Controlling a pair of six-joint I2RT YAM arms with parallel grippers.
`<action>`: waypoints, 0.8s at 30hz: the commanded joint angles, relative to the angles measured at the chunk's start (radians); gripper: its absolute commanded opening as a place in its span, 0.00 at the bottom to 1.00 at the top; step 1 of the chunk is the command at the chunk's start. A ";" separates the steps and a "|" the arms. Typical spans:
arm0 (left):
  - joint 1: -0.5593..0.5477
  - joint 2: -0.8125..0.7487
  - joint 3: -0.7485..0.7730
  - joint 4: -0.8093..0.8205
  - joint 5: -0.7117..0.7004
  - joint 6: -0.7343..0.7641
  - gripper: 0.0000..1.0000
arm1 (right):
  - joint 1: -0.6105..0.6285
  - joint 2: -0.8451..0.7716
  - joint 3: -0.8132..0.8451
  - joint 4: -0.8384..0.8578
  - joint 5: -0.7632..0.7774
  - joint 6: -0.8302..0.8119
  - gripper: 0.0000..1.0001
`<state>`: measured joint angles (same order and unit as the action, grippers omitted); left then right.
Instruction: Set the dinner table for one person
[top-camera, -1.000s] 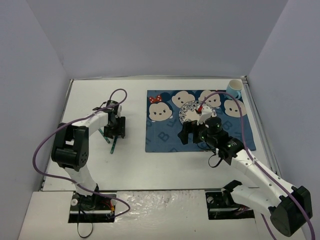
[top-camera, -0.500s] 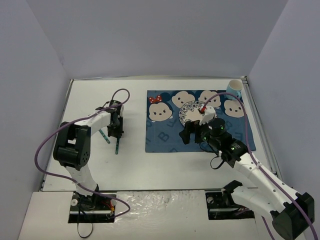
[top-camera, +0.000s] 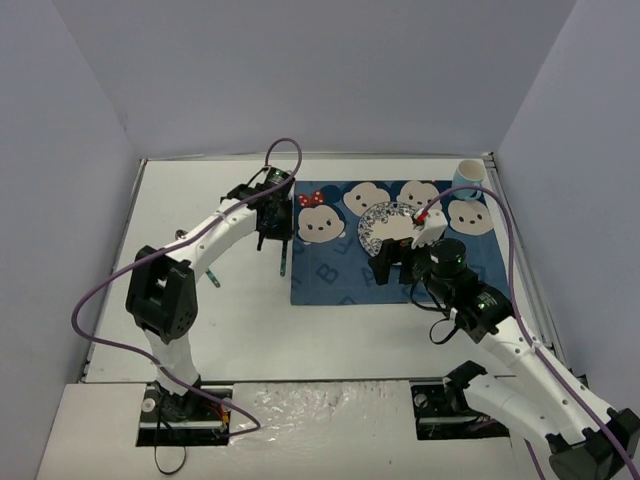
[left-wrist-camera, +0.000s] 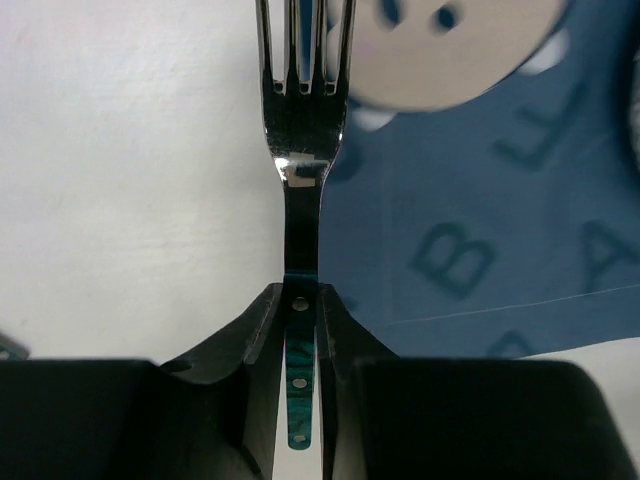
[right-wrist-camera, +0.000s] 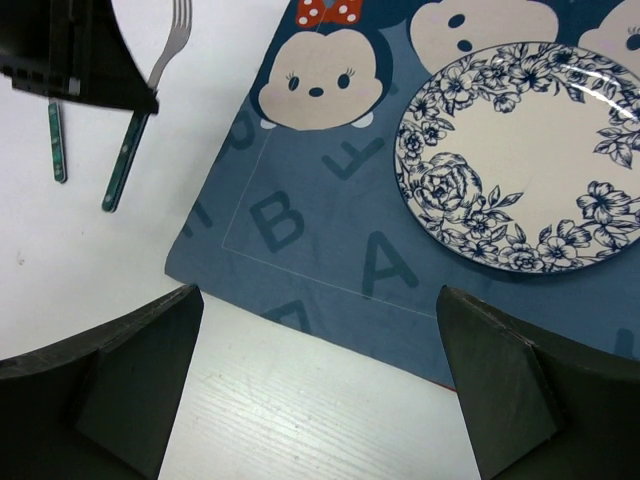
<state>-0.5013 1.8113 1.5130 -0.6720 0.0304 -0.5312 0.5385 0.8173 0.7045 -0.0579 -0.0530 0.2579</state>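
Jaws on your left gripper (left-wrist-camera: 300, 305) squeeze the fork (left-wrist-camera: 302, 130), your right gripper (right-wrist-camera: 320, 390) is wide open, so lay it straight, left of the plate (right-wrist-camera: 510, 160).

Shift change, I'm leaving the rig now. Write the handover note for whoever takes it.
Left gripper: jaws shut on the fork, held at the left edge of the placemat.
Right gripper: jaws open, empty, near the plate.
Done: plate on placemat; cup by its far right corner.
To do: place the fork; a second green-handled utensil lies on the dinner table, to the left.
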 joint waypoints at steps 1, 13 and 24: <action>-0.054 0.072 0.188 -0.035 -0.051 -0.131 0.00 | 0.006 -0.022 0.066 -0.002 0.050 -0.015 1.00; -0.170 0.383 0.520 -0.100 -0.098 -0.193 0.00 | 0.004 -0.043 0.096 -0.061 0.088 -0.029 1.00; -0.183 0.472 0.554 -0.100 -0.104 -0.246 0.00 | 0.005 -0.036 0.101 -0.083 0.082 -0.041 1.00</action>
<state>-0.6815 2.3127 2.0188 -0.7726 -0.0506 -0.7374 0.5381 0.7853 0.7559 -0.1695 0.0124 0.2333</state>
